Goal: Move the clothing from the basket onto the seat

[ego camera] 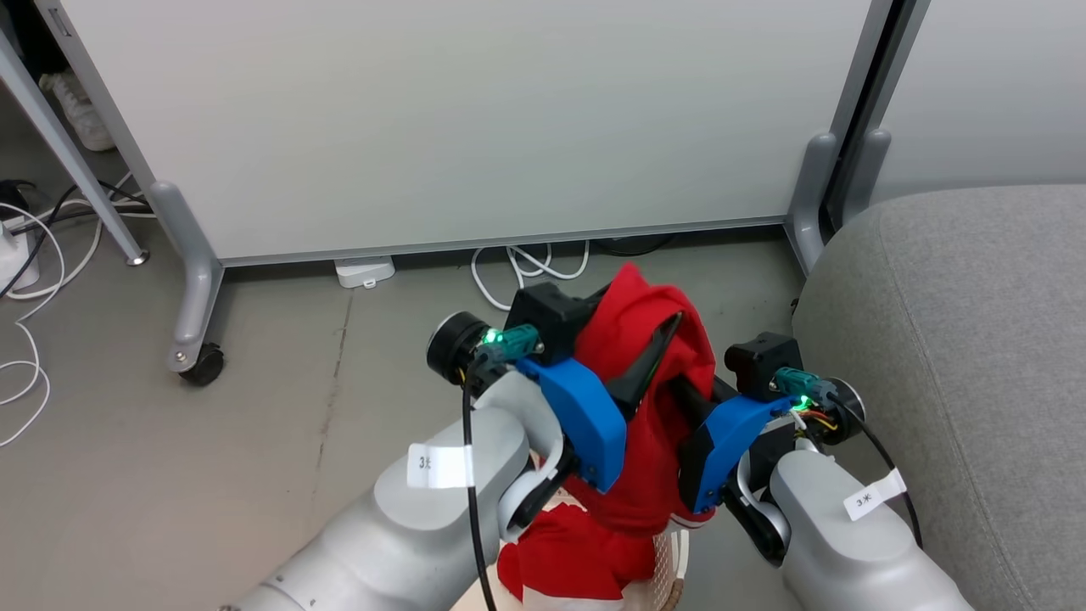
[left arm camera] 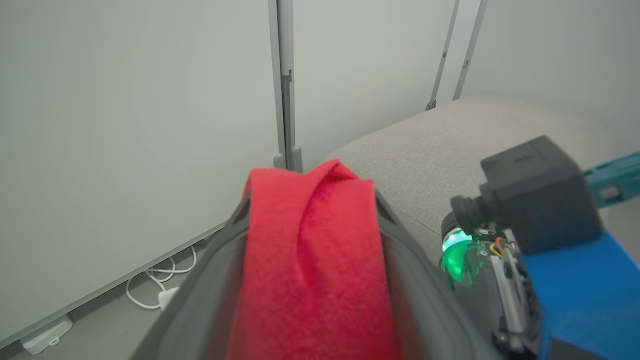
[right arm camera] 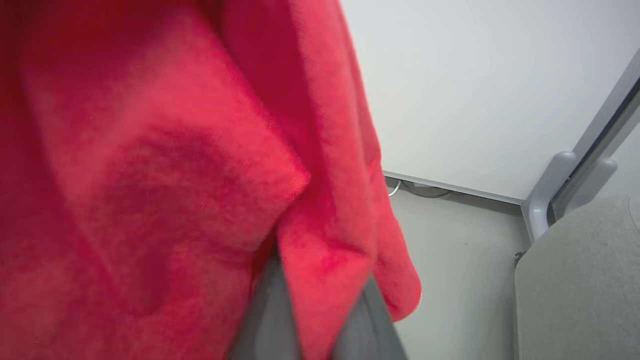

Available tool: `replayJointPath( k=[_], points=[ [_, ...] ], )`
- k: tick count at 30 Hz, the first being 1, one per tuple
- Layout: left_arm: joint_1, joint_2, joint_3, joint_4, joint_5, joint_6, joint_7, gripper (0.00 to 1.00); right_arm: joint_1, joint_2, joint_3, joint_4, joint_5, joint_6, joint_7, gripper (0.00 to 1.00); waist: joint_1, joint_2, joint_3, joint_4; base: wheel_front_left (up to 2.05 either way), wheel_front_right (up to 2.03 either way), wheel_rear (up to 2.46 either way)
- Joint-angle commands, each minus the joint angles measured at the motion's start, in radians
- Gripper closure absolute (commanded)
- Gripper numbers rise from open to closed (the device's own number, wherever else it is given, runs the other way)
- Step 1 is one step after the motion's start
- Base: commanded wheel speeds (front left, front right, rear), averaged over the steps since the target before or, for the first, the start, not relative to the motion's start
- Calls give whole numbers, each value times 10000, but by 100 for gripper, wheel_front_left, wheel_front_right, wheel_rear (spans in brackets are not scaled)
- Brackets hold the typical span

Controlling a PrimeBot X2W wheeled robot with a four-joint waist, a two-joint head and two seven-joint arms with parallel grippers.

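A bright red garment of the clothing [ego camera: 645, 441] hangs in the air between my two grippers, its top bunched around their fingers. In the left wrist view my left gripper [left arm camera: 310, 200] is open, its grey fingers [left arm camera: 210, 280] spread wide with a fold of the red cloth [left arm camera: 310, 260] lying between them. My right gripper [ego camera: 679, 390] is shut on the cloth, which drapes over its fingers [right arm camera: 265, 320]. Below the arms, more red clothing [ego camera: 577, 560] lies in the basket [ego camera: 672, 564], seen only as a sliver. The grey seat [ego camera: 959, 356] stands just right of my right arm.
A white partition panel [ego camera: 475, 119] on grey legs with a caster [ego camera: 202, 363] closes off the far side. White cables [ego camera: 526, 267] and a small white box [ego camera: 365, 271] lie under it on the grey floor [ego camera: 254, 441]. More cables trail at the far left.
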Motion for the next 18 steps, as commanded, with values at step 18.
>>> replayJointPath(
  k=[18],
  points=[
    [3035,1562,2461,-2563,1563,119,-483,0,-212,-26,-748,-216,-283,1,-210,100,0,-1,140,-134,0,0,0]
  ],
)
